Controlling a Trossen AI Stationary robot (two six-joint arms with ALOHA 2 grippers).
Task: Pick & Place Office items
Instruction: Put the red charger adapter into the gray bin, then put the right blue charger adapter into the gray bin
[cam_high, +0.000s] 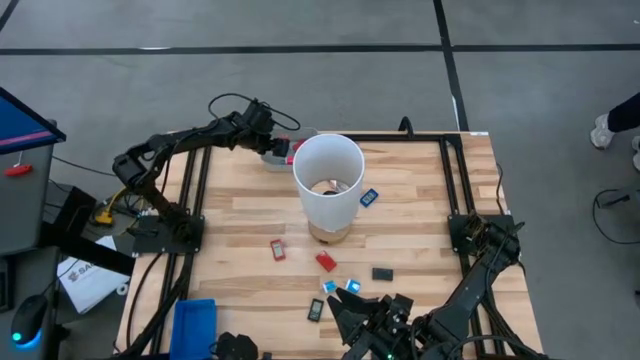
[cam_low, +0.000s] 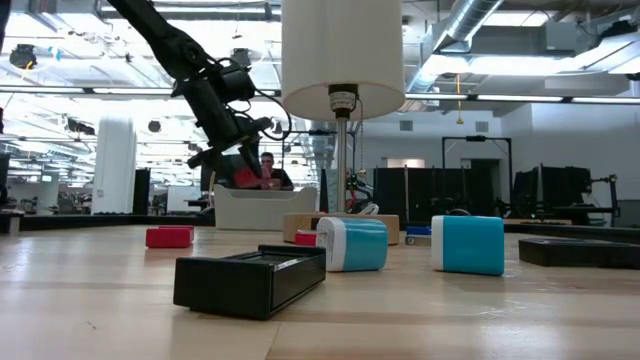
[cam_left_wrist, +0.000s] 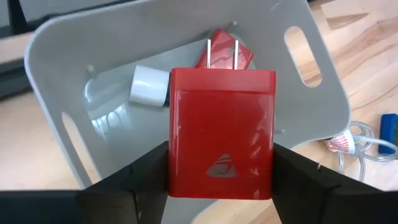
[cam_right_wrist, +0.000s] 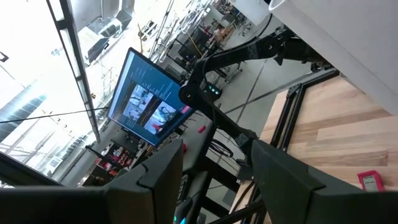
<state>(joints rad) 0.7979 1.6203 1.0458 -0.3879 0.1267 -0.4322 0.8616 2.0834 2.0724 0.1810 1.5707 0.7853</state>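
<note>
Over the tray: the left gripper (cam_left_wrist: 221, 180) is hanging above the grey tray (cam_left_wrist: 68, 81) at the table's far edge, its fingers (cam_left_wrist: 140, 183) pinching a red charger block (cam_left_wrist: 221, 134) by its two flat sides, prongs pointing down into the tray.
Step in hand: judging by the pose, it is placing the block; letting the fingers part while it is hovering low and centred should be dropping it clear of the tray wall.
Already in tray: a white plug (cam_left_wrist: 149, 86) and another red piece (cam_left_wrist: 231, 51) are lying inside, so a spot beside them is looking safest.
Edges: the tray is sitting near the table's rail and just beside the tall white cylinder (cam_high: 328, 180).
Open room: bare wood is lying between the cylinder and the near-side scatter.
Remaining items: red, blue and black blocks (cam_high: 326, 262) are waiting near the right gripper (cam_high: 365, 322).
Right gripper: idling at the near edge, fingers standing apart, holding nothing.
</note>
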